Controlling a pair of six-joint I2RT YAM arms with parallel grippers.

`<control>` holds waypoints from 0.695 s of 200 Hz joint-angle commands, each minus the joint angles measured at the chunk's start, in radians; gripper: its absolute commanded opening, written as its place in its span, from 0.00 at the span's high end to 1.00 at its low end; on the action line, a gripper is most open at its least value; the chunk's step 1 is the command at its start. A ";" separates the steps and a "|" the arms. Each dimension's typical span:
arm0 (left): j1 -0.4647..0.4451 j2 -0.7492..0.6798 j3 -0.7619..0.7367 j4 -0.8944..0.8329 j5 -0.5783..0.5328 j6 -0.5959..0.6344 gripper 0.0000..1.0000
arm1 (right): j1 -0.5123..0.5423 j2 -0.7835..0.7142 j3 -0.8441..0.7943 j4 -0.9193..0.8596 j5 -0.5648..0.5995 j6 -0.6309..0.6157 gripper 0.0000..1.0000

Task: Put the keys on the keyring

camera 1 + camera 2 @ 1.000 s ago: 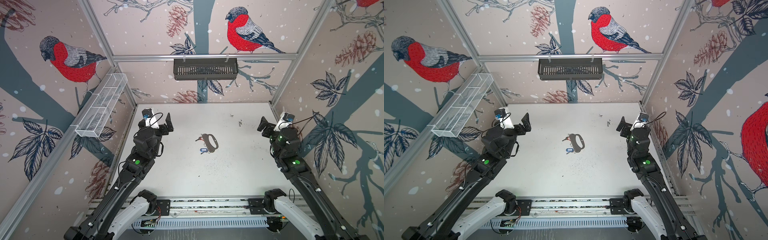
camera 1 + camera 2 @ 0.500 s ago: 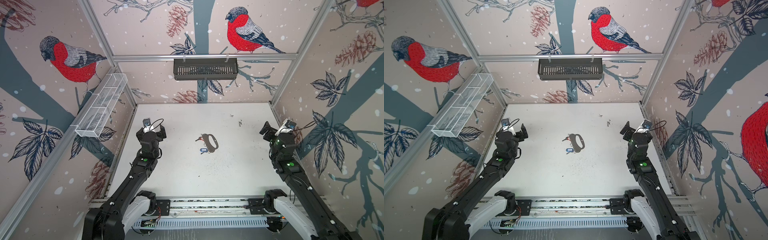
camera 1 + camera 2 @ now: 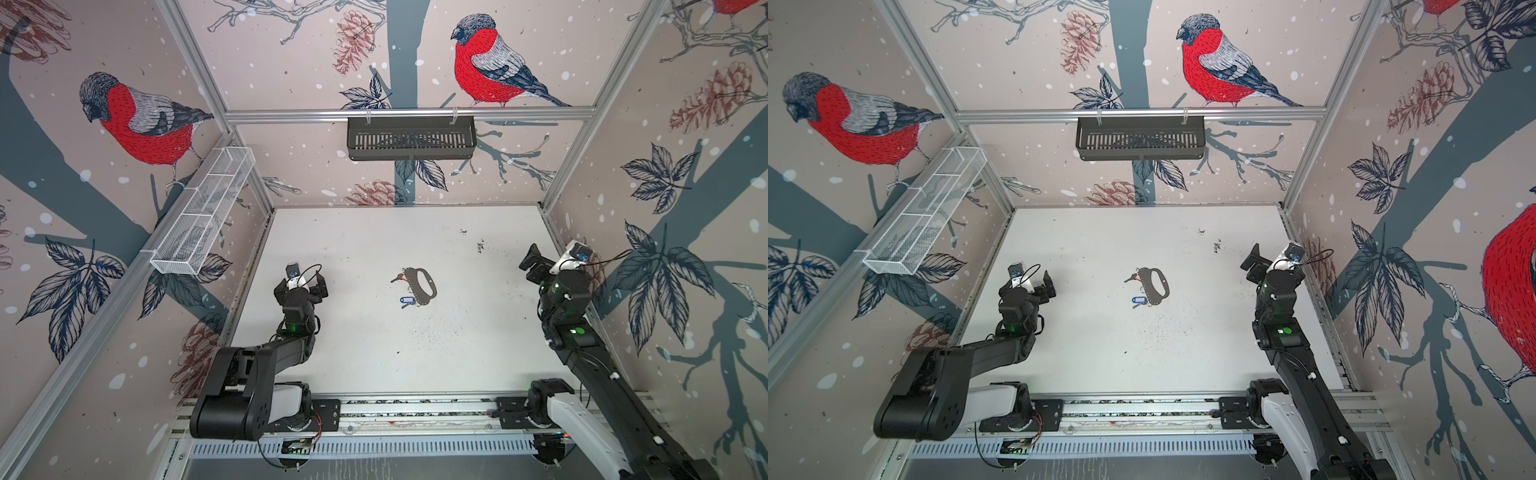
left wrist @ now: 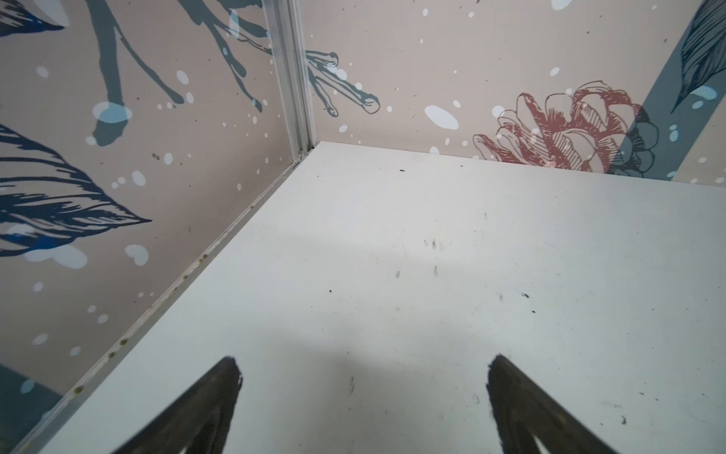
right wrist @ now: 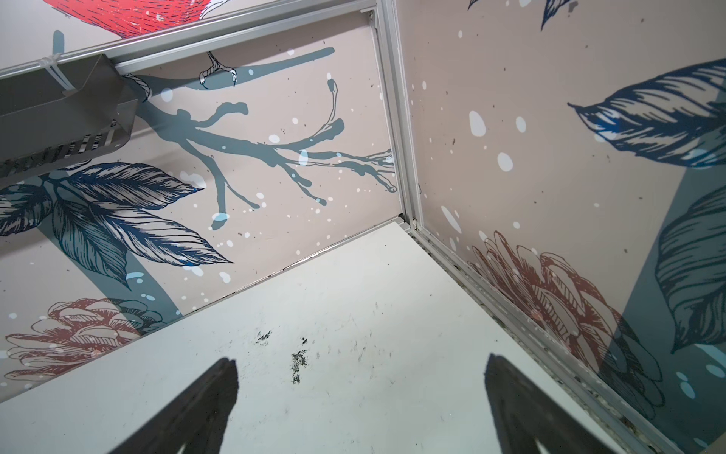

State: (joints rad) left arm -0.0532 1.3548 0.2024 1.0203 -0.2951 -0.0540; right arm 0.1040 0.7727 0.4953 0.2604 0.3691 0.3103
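The white worktop [image 3: 374, 353] lay mostly bare, with the left hand [image 4: 363, 365] and right hand [image 5: 361, 365] poised at opposite sides. Both were spread wide and held nothing, I'd guess to leave the middle free. There the keyring [image 3: 415, 289] lay flat, well apart from both, with the red-tagged key [image 3: 398, 278] and blue-tagged key [image 3: 407, 300] right against its edge; whether they were threaded on was too small to tell.

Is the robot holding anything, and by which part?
Nothing. Both jaws are open and empty; the keys and keyring lie untouched on the table.
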 commanded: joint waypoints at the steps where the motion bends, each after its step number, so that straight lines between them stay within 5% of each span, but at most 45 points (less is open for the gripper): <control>1: 0.004 0.093 -0.021 0.286 0.112 0.052 0.02 | -0.001 0.002 -0.026 0.093 -0.025 -0.042 0.00; 25: 0.004 0.223 -0.059 0.492 0.149 0.073 0.02 | -0.002 0.006 -0.073 0.175 -0.028 -0.081 0.00; 72: 0.006 0.205 0.027 0.293 0.158 0.072 0.02 | -0.016 0.064 -0.145 0.314 -0.032 -0.131 0.00; 139: 0.005 0.204 0.026 0.295 0.144 0.068 0.02 | -0.042 0.301 -0.249 0.601 -0.044 -0.177 0.00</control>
State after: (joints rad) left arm -0.0490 1.5574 0.2237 1.2961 -0.1547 0.0074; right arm 0.0658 1.0187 0.2745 0.6754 0.3328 0.1673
